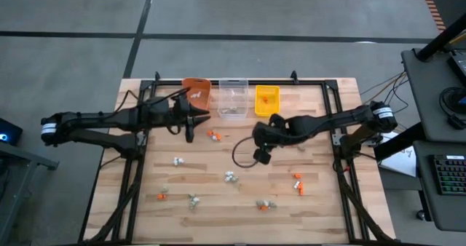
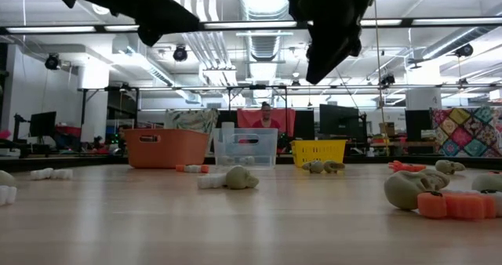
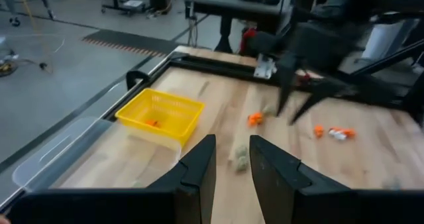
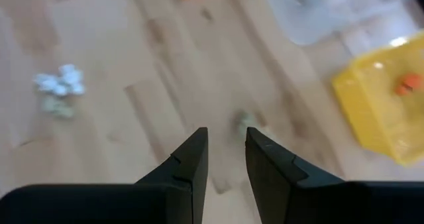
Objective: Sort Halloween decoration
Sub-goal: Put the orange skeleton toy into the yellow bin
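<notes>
across tabletop: tiny orange, white, grey-tan trinkets scattered.

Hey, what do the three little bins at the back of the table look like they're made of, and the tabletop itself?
The orange bin looks like opaque moulded plastic with solid walls. The clear bin seems to be see-through plastic; the trinkets inside show through its walls. The yellow bin looks like plastic too, its walls a fine mesh. The tabletop appears to be pale wood in joined strips, with visible grain and a slightly glossy finish.
</notes>
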Tool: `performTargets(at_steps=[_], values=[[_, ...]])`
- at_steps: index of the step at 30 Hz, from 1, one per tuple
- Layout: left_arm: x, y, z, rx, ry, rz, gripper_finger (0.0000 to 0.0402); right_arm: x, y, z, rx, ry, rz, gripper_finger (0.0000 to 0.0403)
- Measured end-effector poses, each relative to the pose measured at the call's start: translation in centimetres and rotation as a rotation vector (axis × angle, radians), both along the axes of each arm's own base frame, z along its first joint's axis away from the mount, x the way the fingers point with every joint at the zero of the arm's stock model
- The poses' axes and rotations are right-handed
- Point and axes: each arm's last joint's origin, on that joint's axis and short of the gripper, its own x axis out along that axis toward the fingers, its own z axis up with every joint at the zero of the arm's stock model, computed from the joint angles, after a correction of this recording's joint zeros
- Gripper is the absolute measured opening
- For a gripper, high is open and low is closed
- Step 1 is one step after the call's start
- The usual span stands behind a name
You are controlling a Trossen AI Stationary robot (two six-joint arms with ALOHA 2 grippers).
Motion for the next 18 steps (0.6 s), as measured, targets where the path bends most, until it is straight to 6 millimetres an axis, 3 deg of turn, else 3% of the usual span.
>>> performTargets(at_steps=[9, 18], values=[[0.5, 0.0, -0.3, -0.026, 0.010, 0.002, 0.0075, -1.5, -4.0, -0.2, 0.043, 0.167, -0.129, 0.0091], [0.9, 0.0, -0.6, -0.029, 0.029, 0.002, 0.0075, -3.6, -5.5, -1.0, 0.118, 0.352, -0.201, 0.0091]])
